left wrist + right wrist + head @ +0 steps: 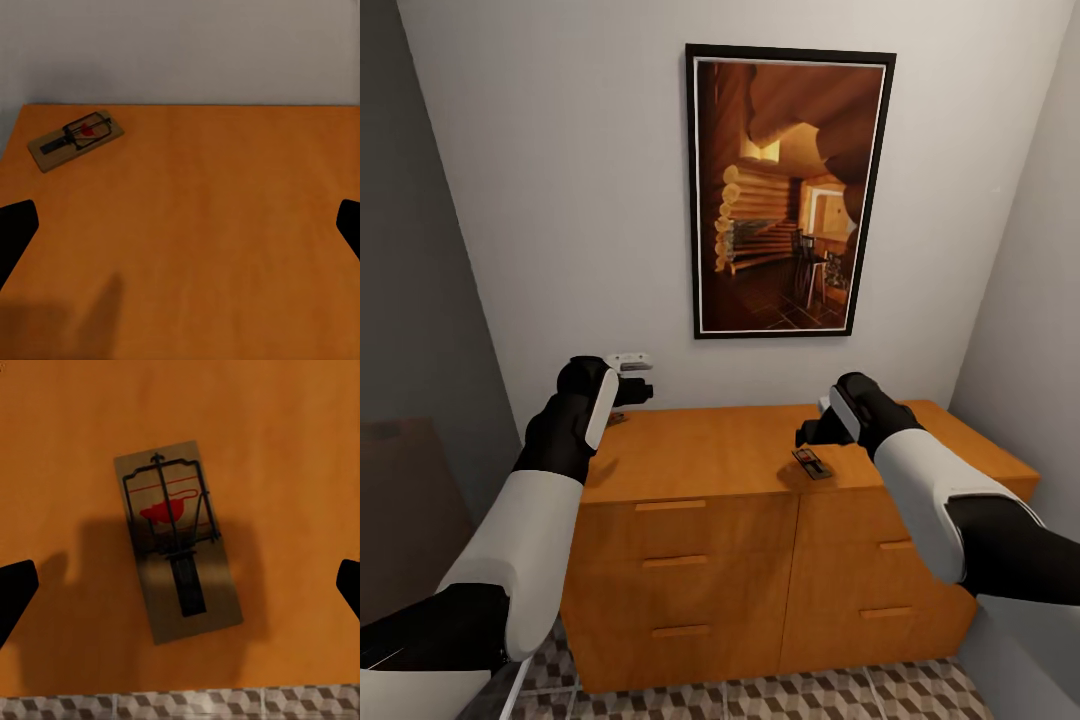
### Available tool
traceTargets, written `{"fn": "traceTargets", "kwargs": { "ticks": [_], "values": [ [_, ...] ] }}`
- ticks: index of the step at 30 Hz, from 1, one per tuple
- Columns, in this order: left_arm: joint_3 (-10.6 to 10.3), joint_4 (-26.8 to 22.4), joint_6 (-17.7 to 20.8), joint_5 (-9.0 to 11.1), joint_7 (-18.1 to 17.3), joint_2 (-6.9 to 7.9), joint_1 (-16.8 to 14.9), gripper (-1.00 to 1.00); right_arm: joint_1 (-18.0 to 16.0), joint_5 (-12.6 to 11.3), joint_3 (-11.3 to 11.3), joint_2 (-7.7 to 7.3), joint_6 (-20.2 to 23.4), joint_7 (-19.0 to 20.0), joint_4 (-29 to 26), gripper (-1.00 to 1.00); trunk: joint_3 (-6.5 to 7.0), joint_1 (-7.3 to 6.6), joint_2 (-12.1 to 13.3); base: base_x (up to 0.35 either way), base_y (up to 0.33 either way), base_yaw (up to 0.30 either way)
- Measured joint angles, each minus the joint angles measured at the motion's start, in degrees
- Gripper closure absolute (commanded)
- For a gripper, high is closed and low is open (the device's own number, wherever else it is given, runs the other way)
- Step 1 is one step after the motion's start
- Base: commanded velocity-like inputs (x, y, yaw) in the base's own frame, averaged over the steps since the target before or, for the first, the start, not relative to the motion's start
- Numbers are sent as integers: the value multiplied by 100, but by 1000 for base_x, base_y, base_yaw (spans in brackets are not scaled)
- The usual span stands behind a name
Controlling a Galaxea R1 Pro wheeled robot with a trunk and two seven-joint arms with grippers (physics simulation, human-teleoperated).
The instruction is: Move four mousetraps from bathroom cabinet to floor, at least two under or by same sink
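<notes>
Hovering over the cabinet [710,460], your right gripper [180,585] has its jaws spread wide above a mousetrap [178,540]; the left gripper [180,225] gapes too, empty.

The flat orange-brown wooden cabinet top [710,450] lies open around the small brown wooden mousetrap [177,540]; the pale wall [560,200] apparently closes its rear.
</notes>
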Motion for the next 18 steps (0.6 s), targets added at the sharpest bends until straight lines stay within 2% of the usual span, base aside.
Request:
{"fn": "traceTargets", "kwargs": {
  "ticks": [18],
  "values": [
    [0,0,0,6,-1,-2,0,-100,-67,3,-1,-1,0,63,178,-100,0,0,0,0,0,0]
  ]
}}
